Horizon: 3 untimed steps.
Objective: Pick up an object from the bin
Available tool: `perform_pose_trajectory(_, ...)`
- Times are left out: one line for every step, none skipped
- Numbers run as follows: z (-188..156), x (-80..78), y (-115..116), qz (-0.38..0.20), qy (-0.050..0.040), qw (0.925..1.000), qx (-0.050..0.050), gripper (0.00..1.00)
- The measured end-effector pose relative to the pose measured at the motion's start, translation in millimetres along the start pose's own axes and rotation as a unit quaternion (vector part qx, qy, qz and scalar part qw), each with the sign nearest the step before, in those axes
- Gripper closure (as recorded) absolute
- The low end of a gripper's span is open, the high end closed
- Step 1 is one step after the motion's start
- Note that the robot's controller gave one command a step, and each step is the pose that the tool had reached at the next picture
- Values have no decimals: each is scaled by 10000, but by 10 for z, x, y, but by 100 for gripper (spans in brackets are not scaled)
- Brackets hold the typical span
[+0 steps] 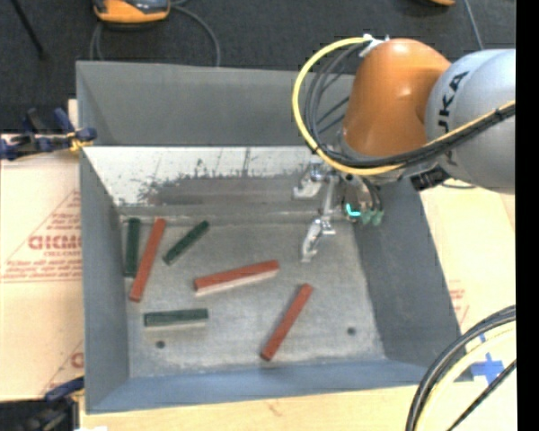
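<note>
Dark flooring is surrounding a grey metal bin [103, 268], on whose bottom are lying, left to right, a dark green stick [130, 245], a red-brown stick [148, 259], a tilted green stick [187, 242], a second dark green stick [176, 317], a red-and-tan stick [236, 277] and a red stick [286, 321]. The end effector [316, 236] is hanging right of centre, near the red-and-tan stick's right end, carrying none of them; whether it is spread or pressed together cannot be told. By my judgement the approach is proceeding, and the next move is calling for settling on one nearby stick, aligning across its width and descending.
</note>
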State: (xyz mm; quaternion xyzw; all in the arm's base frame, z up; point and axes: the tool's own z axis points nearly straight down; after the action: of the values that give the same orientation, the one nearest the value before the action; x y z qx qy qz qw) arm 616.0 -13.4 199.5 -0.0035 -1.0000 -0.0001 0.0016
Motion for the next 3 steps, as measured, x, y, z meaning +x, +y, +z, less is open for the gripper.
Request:
perform_pose_trajectory(-49,-14,-1,0,-38,10000,1,0)
perform_pose_trajectory(357,5,83,-73,-82,9999,6,0)
perform_pose_trajectory(1181,-139,304,-942,-35,9955,10,100)
